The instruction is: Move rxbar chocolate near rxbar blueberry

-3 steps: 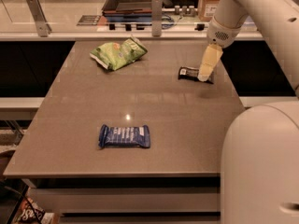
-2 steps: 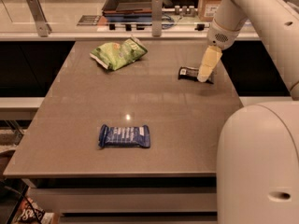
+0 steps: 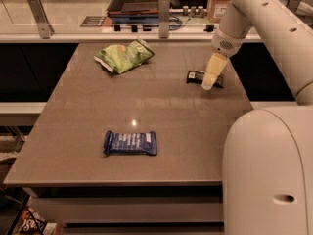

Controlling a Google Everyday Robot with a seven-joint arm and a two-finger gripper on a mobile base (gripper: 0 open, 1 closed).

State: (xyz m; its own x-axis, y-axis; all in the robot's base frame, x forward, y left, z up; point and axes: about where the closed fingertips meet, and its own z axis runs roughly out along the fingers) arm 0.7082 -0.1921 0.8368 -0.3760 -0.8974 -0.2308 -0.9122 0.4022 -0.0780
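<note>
The rxbar chocolate (image 3: pixel 196 76), a small black bar with a white patch at its left end, lies at the table's far right. My gripper (image 3: pixel 209 83) points down right over the bar's right half and hides part of it. The rxbar blueberry (image 3: pixel 130 143), a blue bar with pale lettering, lies flat near the table's front edge, well to the left of and nearer than the black bar.
A green chip bag (image 3: pixel 124 57) lies at the table's (image 3: pixel 73 126) far left-centre. Behind the table runs a counter with a tray (image 3: pixel 139 1) and metal posts (image 3: pixel 164 16). My white base (image 3: pixel 266 175) fills the lower right.
The gripper has stayed over the black bar, with almost no shift. The bars and bag have not moved.
</note>
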